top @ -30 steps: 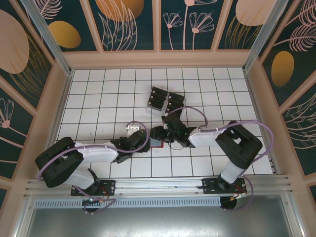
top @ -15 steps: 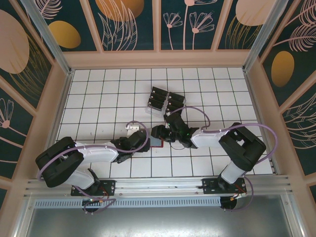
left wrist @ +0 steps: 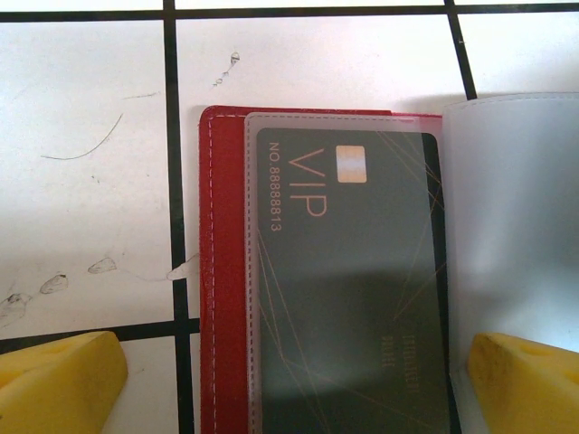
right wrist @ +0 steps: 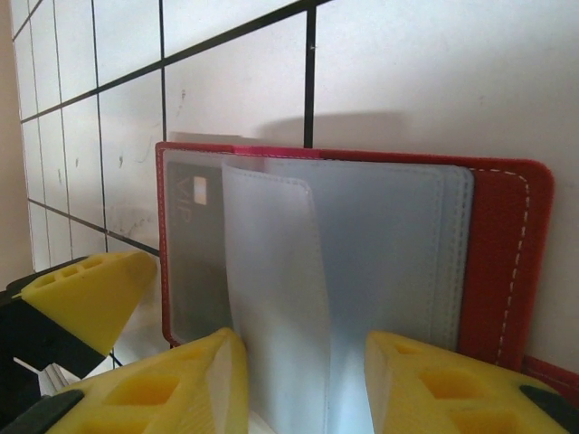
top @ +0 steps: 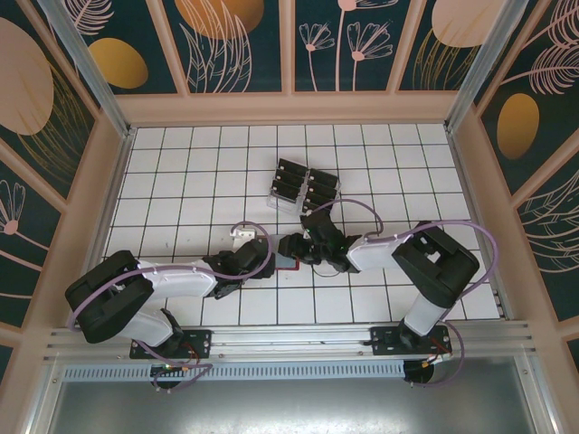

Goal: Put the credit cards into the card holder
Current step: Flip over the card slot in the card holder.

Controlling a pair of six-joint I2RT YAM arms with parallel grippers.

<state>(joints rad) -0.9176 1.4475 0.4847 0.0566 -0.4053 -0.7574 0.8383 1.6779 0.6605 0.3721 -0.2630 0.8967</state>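
Note:
The red card holder lies open on the tiles between my two grippers. In the left wrist view a black credit card marked VIP sits inside a translucent pocket of the card holder. My left gripper is open and straddles the holder; one fingertip rests beside its red edge. My right gripper is open, with a loose translucent pocket leaf standing up between its fingers and leaning on the left one. More credit cards stand in a rack behind.
The clear tiered rack stands two tiles beyond the grippers. The left arm and right arm reach in from both sides. Low beige walls ring the white tiled floor.
The right arm's elbow swung slightly right and back again. The card holder, the left gripper and the rack have stayed where they were.

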